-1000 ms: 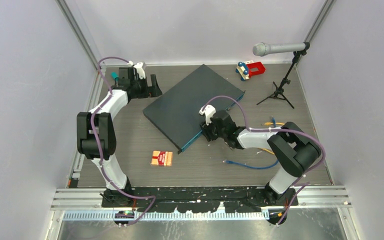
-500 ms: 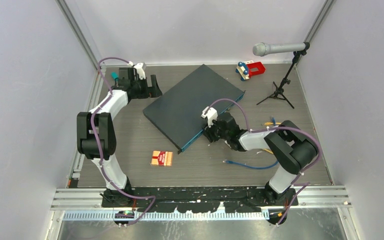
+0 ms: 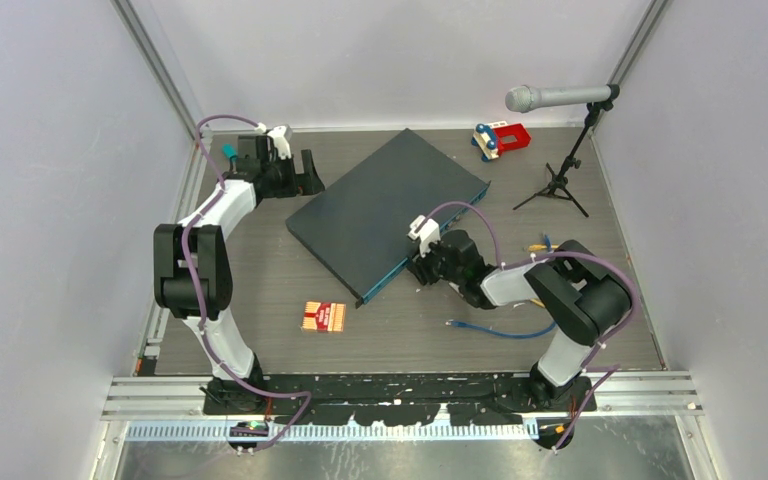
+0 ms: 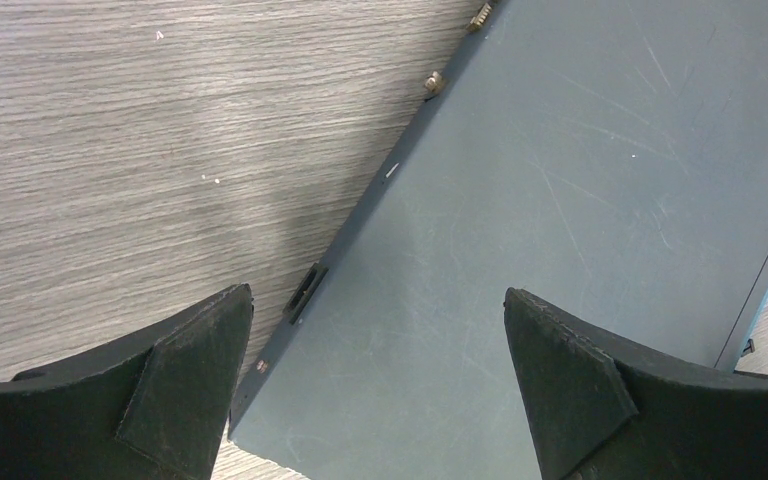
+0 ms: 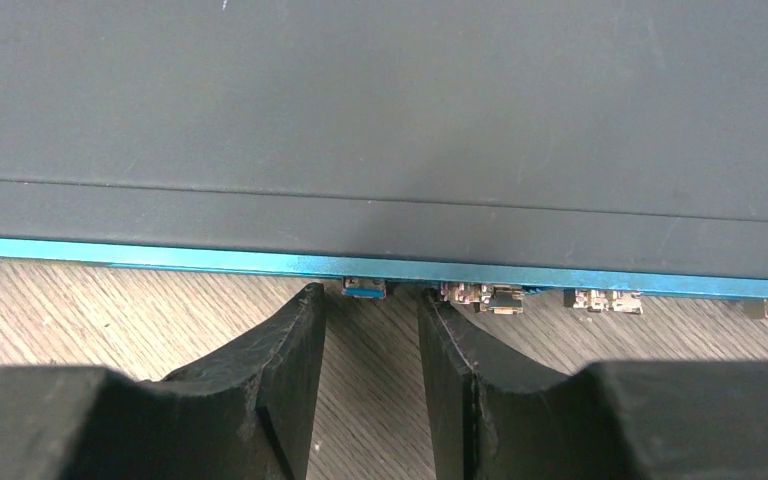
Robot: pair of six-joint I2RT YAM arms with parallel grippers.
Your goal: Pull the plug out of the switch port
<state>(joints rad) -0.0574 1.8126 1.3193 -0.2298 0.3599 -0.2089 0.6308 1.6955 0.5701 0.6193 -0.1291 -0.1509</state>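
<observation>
While the left gripper hangs spread wide over the far corner of the switch, which lies askew mid-table, the right gripper sits at its teal front edge, fingers narrowly parted either side of a small blue plug. The plug appears seated; pinching and pulling remain. No writing is legible.

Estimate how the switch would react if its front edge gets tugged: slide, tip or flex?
Probably stiff: the switch is a flat, rigid-looking box. Unlikely to tip, lying wide and low on the table. It might slide, since the left gripper is open, not clamping it.
</observation>
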